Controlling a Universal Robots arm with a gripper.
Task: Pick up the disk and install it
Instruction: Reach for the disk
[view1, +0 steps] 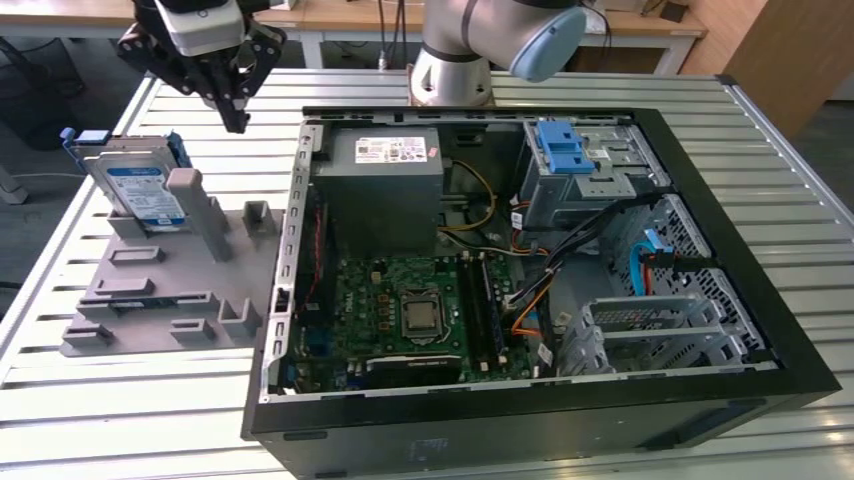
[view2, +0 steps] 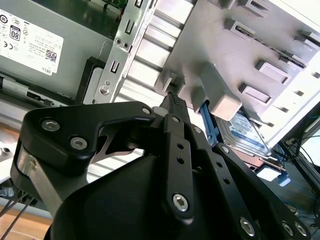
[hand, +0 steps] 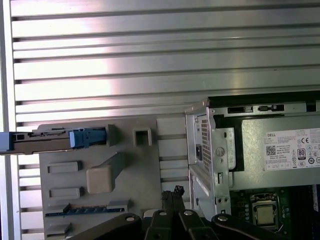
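Note:
The disk (view1: 144, 190), silver-grey with a white-and-blue label and a blue carrier, stands on edge in a grey holder block (view1: 160, 290) at the exterior view's left. My gripper (view1: 238, 122) hangs above the table behind the block, between the disk and the open computer case (view1: 534, 415). Its black fingers are pressed together with nothing between them. In the first wrist view the disk (hand: 50, 140) appears edge-on, apart from my gripper (hand: 172, 192). The second wrist view has the disk (view2: 245, 132) beyond my gripper (view2: 172, 100).
Inside the case sit a grey power-supply box (view1: 384, 165), a motherboard (view1: 414, 310) and a metal drive cage with a blue latch (view1: 567, 150). The arm's base (view1: 454, 70) stands behind the case. The slatted metal table (view1: 134, 400) ends close to the block's left.

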